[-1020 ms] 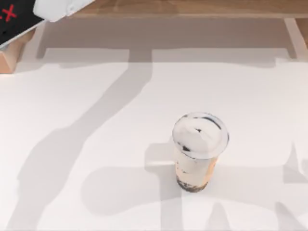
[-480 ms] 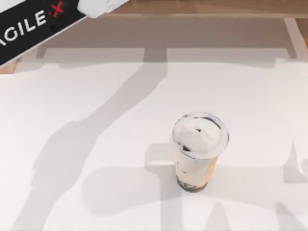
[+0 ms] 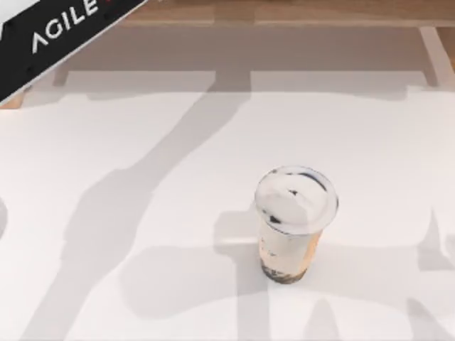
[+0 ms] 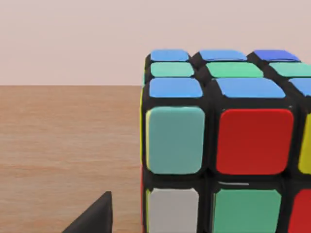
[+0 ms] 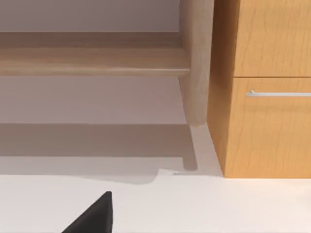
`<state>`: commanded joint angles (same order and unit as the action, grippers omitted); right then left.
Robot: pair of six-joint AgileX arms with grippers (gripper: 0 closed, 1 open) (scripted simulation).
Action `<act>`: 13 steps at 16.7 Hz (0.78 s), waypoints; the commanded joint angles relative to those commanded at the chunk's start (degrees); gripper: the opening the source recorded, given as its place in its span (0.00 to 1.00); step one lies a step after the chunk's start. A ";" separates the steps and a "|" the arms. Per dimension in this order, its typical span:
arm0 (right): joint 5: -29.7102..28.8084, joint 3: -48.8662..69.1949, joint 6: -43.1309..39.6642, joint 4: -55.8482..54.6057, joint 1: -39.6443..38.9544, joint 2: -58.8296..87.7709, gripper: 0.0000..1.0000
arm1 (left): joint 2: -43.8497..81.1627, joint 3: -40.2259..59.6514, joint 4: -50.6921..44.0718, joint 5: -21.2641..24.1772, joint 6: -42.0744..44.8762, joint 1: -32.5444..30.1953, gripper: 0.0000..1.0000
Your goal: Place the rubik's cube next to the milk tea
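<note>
The rubik's cube (image 4: 223,141) looms close in the left wrist view, standing on a brown wooden surface (image 4: 68,145) with blue, green, red and white stickers showing. One dark fingertip (image 4: 95,218) of my left gripper stands beside the cube's left edge with a gap, so the jaws are spread. In the top view my left arm (image 3: 64,35) crosses the far left corner. The milk tea (image 3: 295,220), a clear cup with whitish lid, stands upright right of the table's middle. My right gripper is parked, its fingertip (image 5: 92,216) low over the white table.
A wooden cabinet with a drawer handle (image 5: 277,93) and a wooden post (image 5: 197,63) stand beyond the white tabletop (image 5: 218,204) in the right wrist view. A wooden ledge (image 3: 284,14) runs along the table's far edge.
My left arm's black link has slid farther up and to the right along the far left corner, and its long shadow on the table has shifted with it. The milk tea has not moved.
</note>
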<state>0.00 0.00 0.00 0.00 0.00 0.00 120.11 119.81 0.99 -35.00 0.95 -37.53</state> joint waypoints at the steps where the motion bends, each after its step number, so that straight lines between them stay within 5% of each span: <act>1: 0.00 0.00 0.00 0.00 0.00 0.00 1.00 | 1.65 2.72 -0.92 0.52 -0.02 0.50 1.00; 9: 0.00 0.00 0.00 0.00 0.00 0.00 1.00 | 6.05 9.26 -3.40 2.03 -0.08 1.95 1.00; 13: 0.00 0.00 0.00 0.00 0.00 0.00 1.00 | 6.05 9.26 -3.40 2.03 -0.08 1.95 0.70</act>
<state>0.00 0.00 0.00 0.00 0.00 0.00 126.16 129.07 -2.41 -32.97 0.87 -35.57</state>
